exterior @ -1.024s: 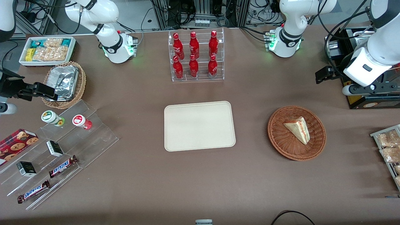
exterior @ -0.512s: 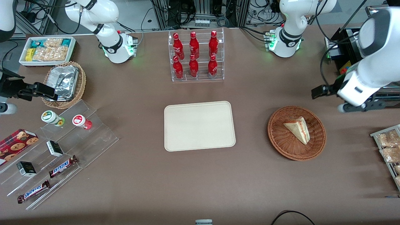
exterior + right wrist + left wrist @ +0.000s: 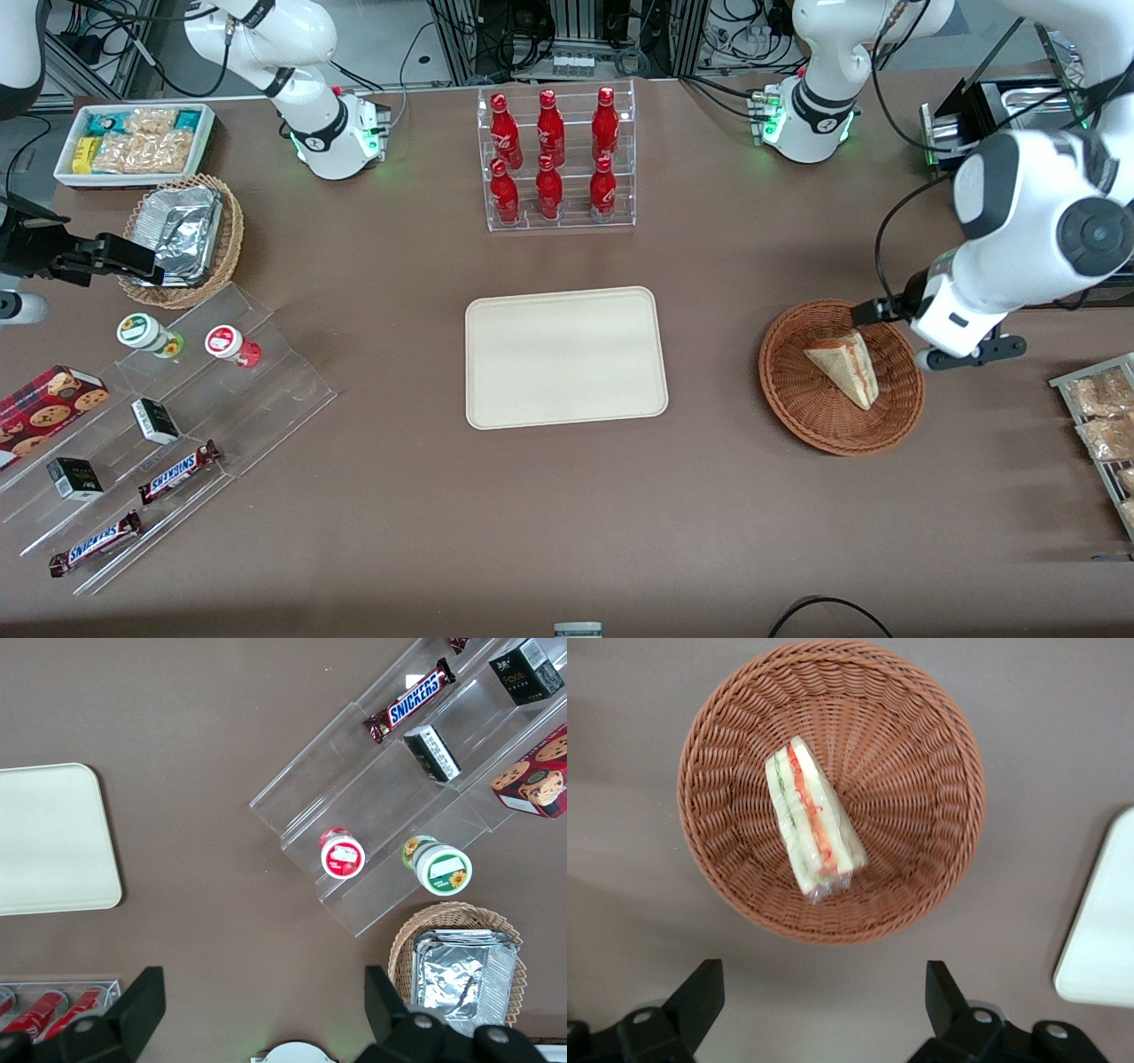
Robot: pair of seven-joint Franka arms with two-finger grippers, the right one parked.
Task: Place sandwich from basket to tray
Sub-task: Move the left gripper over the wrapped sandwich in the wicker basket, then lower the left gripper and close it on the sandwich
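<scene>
The sandwich (image 3: 843,365), a pale wedge with red and green filling along its edge, lies inside the round reddish-brown basket (image 3: 797,416). The cream tray (image 3: 565,357) sits flat at the table's middle with nothing on it. My left gripper (image 3: 952,341) hangs above the basket's rim on the side toward the working arm's end. In the left wrist view the gripper (image 3: 824,979) is open, its two dark fingers (image 3: 700,992) wide apart over bare table just outside the basket (image 3: 921,744). The sandwich (image 3: 813,828) and a corner of the tray (image 3: 1103,930) show there too.
A clear rack of red bottles (image 3: 556,159) stands farther from the camera than the tray. Toward the parked arm's end are a stepped acrylic shelf (image 3: 266,390) with snacks, a tan basket (image 3: 229,255) with foil containers and a white bin (image 3: 133,142). A wire rack of packets (image 3: 1103,425) lies near the working arm.
The left arm has swung from the table's edge down and toward the front camera, bringing the gripper to the basket's rim. The sandwich, basket and tray have not moved.
</scene>
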